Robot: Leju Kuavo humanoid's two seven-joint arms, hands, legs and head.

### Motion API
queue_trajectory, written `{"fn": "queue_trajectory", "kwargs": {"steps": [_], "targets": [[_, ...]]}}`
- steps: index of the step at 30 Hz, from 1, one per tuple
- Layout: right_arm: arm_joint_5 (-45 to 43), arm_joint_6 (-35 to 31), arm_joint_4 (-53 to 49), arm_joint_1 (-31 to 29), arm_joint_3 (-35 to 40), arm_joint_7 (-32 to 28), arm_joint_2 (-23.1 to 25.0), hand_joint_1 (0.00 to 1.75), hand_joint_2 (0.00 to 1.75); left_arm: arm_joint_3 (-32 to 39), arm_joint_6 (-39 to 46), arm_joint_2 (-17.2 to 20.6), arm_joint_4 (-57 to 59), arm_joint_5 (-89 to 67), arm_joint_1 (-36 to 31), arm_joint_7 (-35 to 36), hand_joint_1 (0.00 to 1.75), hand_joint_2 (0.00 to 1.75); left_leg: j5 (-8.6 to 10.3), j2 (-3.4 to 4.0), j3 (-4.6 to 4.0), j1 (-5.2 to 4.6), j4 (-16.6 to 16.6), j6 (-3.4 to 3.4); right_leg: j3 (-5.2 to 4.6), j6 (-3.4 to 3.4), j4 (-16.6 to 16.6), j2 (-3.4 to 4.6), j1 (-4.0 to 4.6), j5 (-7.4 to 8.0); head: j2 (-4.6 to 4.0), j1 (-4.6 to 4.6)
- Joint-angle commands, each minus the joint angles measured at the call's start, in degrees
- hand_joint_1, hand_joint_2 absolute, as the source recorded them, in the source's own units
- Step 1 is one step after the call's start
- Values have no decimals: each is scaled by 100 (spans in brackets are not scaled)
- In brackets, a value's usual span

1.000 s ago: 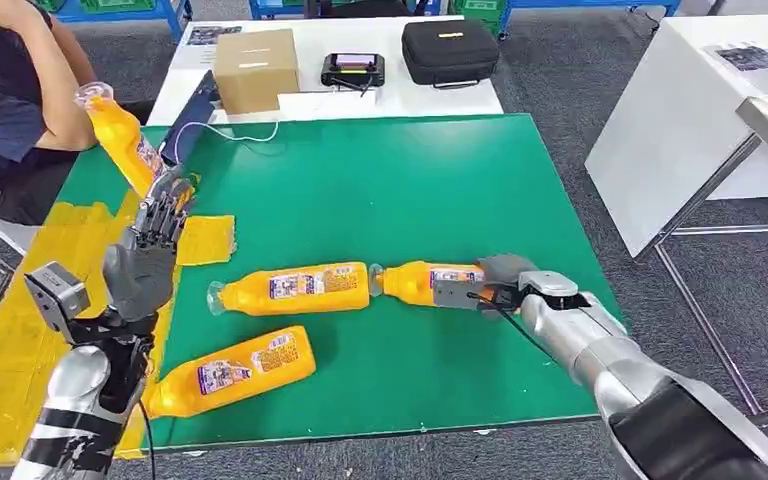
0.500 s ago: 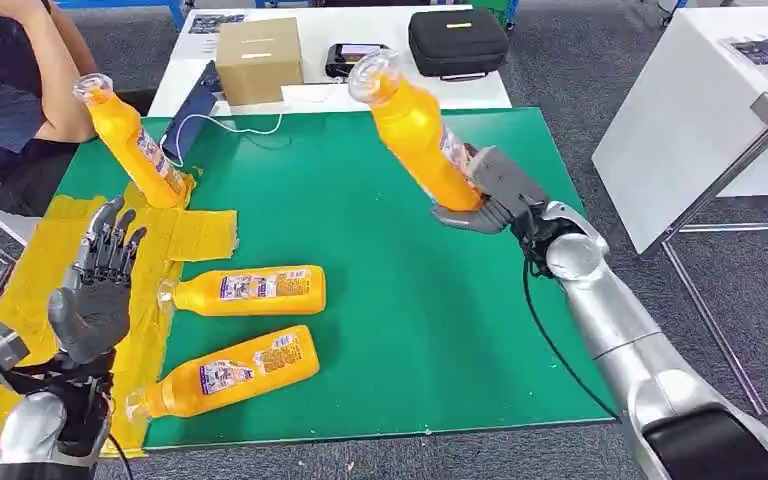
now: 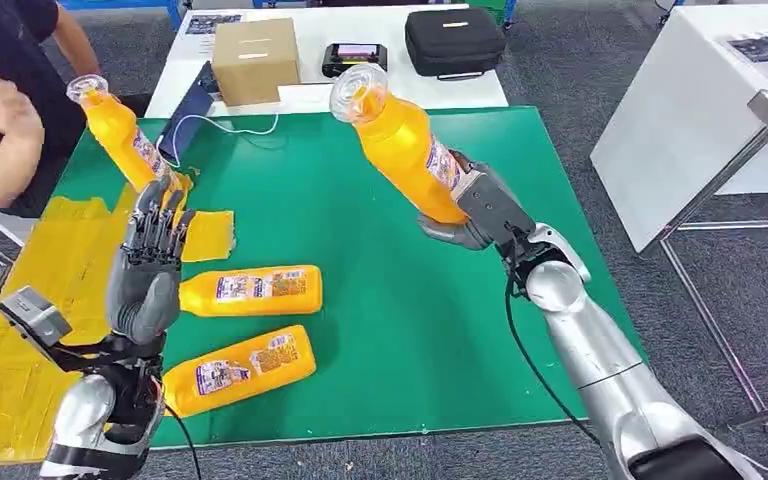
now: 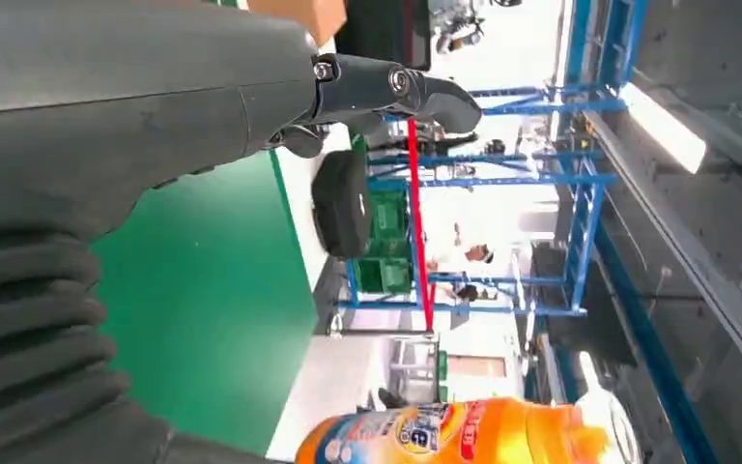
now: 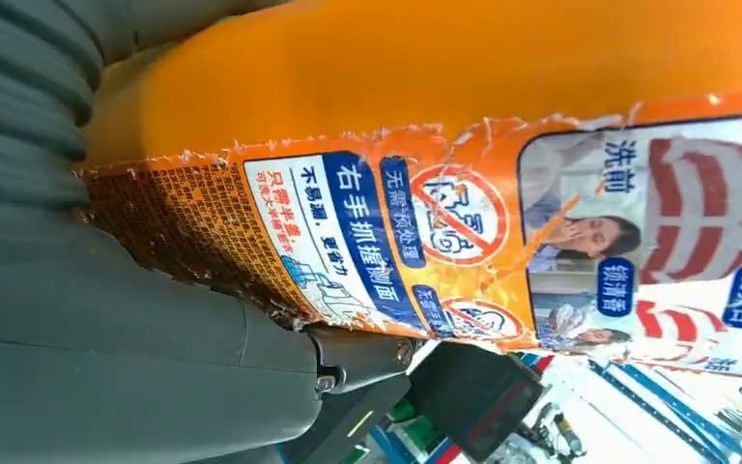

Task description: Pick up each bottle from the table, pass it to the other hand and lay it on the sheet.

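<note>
An orange bottle [image 3: 400, 140] is gripped by the right hand [image 3: 480, 208] above the middle of the green desk [image 3: 390, 330], its capped end tilted up and toward the robot's left. In the right wrist view the fingers [image 5: 155, 377] are seen wrapped closely around the bottle's lower body, pressed against its torn printed label [image 5: 502, 251].

The left hand [image 3: 148, 275] is raised over the left edge of the desk with nothing in it; its fingers [image 3: 158, 225] are extended and slightly spread, pointing away from the robot.

A second bottle [image 3: 120, 135] is seen standing at the far left, its base on the yellow sheet [image 3: 30, 300]. Two more bottles are lying on the desk: one [image 3: 250, 291] just beside the left hand, another [image 3: 240, 370] nearer the front edge.

A person's arm [image 3: 5, 130] is visible at the far left. Behind the desk, a cardboard box [image 3: 253, 60] and a black case [image 3: 455, 42] are set on a white table [image 3: 305, 98].
</note>
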Motion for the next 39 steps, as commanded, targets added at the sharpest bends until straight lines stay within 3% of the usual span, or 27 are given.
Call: {"fn": "queue_trajectory", "kwargs": {"steps": [1, 4, 14, 15, 22, 26, 33, 39], "targets": [[0, -23, 598, -331, 454, 59, 719, 175, 175, -286, 246, -196, 259, -74, -280, -70, 0, 175, -5, -4, 8, 6, 3, -5, 9, -8, -1, 35, 2, -1, 0, 4], [81, -122, 841, -406, 833, 125, 1097, 175, 175, -345, 271, -280, 231, -8, -253, -174, 0, 175, -12, 14, 22, 8, 0, -12, 15, -17, 2, 75, 1, -3, 0, 2], [285, -315, 1378, -435, 1621, 236, 1752, 175, 175, -400, 49, -303, 330, 306, -198, -168, 0, 175, -5, 9, 7, 5, -4, -6, -2, -10, 6, 46, 0, -2, 0, 4], [381, -335, 1437, -460, 1792, 266, 1766, 175, 175, -403, 21, -305, 336, 309, -193, -162, 0, 175, -13, 5, 22, 12, 0, -10, 14, -16, 6, 69, 3, -7, 0, 2], [592, -264, 1435, -443, 2194, 376, 1805, 175, 175, -396, -83, -243, 385, 306, -250, -111, 0, 175, -3, -3, 4, 6, -4, -5, -1, -10, 4, 34, 0, -4, 0, 4], [1199, -102, 1211, -380, 2790, 571, 1746, 175, 175, -299, 98, -207, 386, 25, -256, -16, 0, 175, -7, -9, 12, 9, -2, -9, 8, -15, 5, 44, 1, -8, 0, 4], [1467, 183, 649, -191, 3525, 634, 1627, 175, 175, -126, 7, -143, 482, -124, -223, -37, 0, 175, -1, -6, -2, 3, -6, -5, -7, -8, 3, 23, 0, -4, 0, 4], [1459, 193, 531, -239, 3629, 671, 1568, 175, 175, -206, -92, -78, 579, -307, -310, -43, 0, 175, 0, -12, -2, 5, -4, -5, -5, -10, 3, 22, 0, -6, 0, 4]]}}
